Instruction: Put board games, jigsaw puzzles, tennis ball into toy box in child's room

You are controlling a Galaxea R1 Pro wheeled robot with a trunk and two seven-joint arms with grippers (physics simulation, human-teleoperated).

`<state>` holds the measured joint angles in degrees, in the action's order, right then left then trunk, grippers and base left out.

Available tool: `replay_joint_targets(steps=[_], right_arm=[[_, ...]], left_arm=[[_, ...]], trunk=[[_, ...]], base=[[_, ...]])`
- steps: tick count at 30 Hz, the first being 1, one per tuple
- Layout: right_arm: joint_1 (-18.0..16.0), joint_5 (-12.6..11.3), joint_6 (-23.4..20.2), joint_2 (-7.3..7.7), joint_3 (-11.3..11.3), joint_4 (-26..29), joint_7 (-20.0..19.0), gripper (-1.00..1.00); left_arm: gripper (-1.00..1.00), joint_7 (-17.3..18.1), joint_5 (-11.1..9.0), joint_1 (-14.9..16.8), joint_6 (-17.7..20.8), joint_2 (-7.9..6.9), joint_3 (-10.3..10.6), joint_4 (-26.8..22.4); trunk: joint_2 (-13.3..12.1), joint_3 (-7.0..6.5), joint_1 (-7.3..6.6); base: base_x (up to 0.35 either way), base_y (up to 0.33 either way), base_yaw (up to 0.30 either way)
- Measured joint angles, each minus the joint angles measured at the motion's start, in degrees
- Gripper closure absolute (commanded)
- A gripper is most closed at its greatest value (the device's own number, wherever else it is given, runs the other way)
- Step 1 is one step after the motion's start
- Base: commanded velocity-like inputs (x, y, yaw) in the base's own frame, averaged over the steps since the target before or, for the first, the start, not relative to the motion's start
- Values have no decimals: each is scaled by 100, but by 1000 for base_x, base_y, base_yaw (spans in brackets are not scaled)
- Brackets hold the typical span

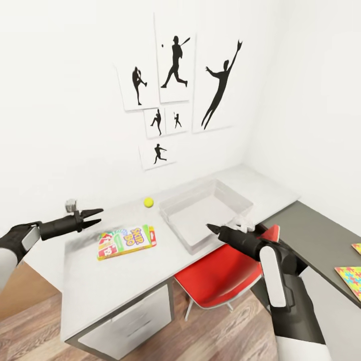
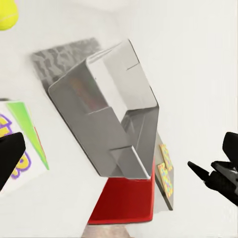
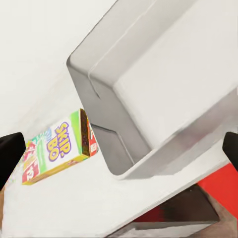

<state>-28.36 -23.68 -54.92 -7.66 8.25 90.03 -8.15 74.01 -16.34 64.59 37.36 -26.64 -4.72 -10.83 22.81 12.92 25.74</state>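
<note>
The light grey toy box [image 1: 175, 229] stands empty on the table [image 1: 100, 288], and both wrist views look at it [image 2: 106, 126] [image 3: 106, 99]. To its left a yellow-green-red board game [image 1: 126, 241] [image 3: 54, 148] [image 2: 27, 134] lies flat. The tennis ball [image 1: 148, 202] [image 2: 7, 15] rests behind it near the wall. Two jigsaw puzzles [image 1: 351, 276] [image 2: 166, 173] lie on the dark grey corner section. My left gripper [image 1: 99, 216] hovers open left of the board game, holding nothing. My right gripper [image 1: 210, 228] is open in the air at the box's front edge. The bed is out of view.
A red chair [image 1: 225, 273] is tucked under the table below the toy box and my right arm. White drawer fronts [image 1: 130, 321] sit under the table's left part. White walls with black baseball silhouettes [image 1: 173, 65] close off the back and right.
</note>
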Motion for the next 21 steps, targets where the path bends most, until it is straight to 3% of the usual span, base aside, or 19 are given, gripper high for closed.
replay_joint_targets(steps=[4,7,11,14,21], right_arm=[[379,3,126,18,521,17,-990,-100],[840,47,505,32,1048,27,-2196,-100],[1295,77,848,40,1479,24,-3383,-100],[1419,98,930,41,1600,23,-3778,-100],[1491,143,1115,37,1634,-42,-3988,-100]], left_arm=[[-100,786,-5,-381,-21,-313,-10,-1],[-100,1496,-18,-760,-51,-561,-10,-5],[-100,1570,-41,-1141,-70,-746,-6,10],[-100,1570,-61,-1379,-165,-787,-14,16],[-100,1572,-68,-1551,-305,-817,-81,-10]], trunk=[[0,-37,0],[1,-64,0],[0,-101,0],[0,-129,0],[0,-194,0]], base=[[0,0,0],[0,0,0],[0,0,0],[0,0,0],[0,0,0]])
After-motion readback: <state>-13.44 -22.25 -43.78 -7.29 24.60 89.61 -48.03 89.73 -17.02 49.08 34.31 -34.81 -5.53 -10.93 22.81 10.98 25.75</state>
